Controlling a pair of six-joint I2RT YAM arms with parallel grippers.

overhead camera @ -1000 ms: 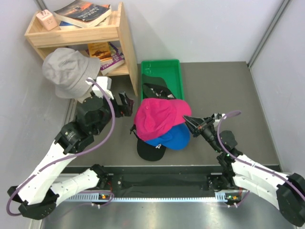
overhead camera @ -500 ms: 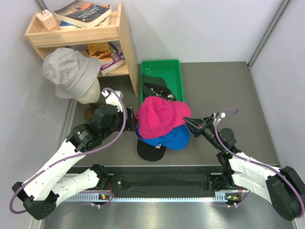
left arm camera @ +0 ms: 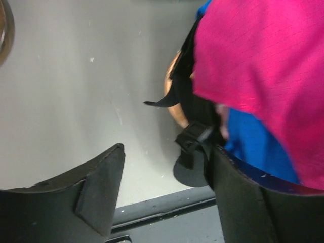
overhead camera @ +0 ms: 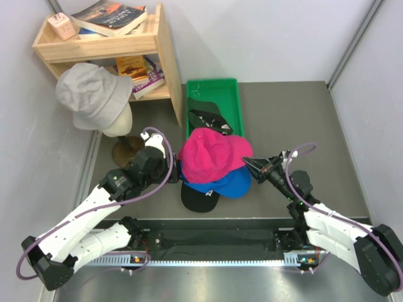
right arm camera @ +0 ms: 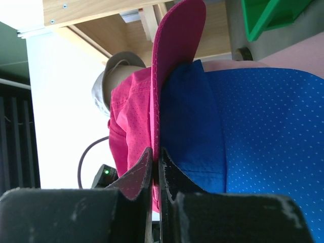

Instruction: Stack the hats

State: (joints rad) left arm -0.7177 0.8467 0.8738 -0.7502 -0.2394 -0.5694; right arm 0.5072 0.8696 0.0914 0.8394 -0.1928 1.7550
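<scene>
looks like you're seating the magenta cap (overhead camera: 211, 154) on the blue cap (overhead camera: 228, 182). right gripper (right arm camera: 154, 152) pinches its brim, left gripper (left arm camera: 166, 162) spread beside. next: square it, release.

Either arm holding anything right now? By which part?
Right gripper pinches the magenta cap by the edge of its brim, jaws shut on it. Left gripper is open, holding nothing.

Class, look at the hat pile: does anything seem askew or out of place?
The magenta cap sits skewed, off-centre on the blue cap, its brim pinched by the right gripper. A dark cap lies apart in the green tray.
</scene>
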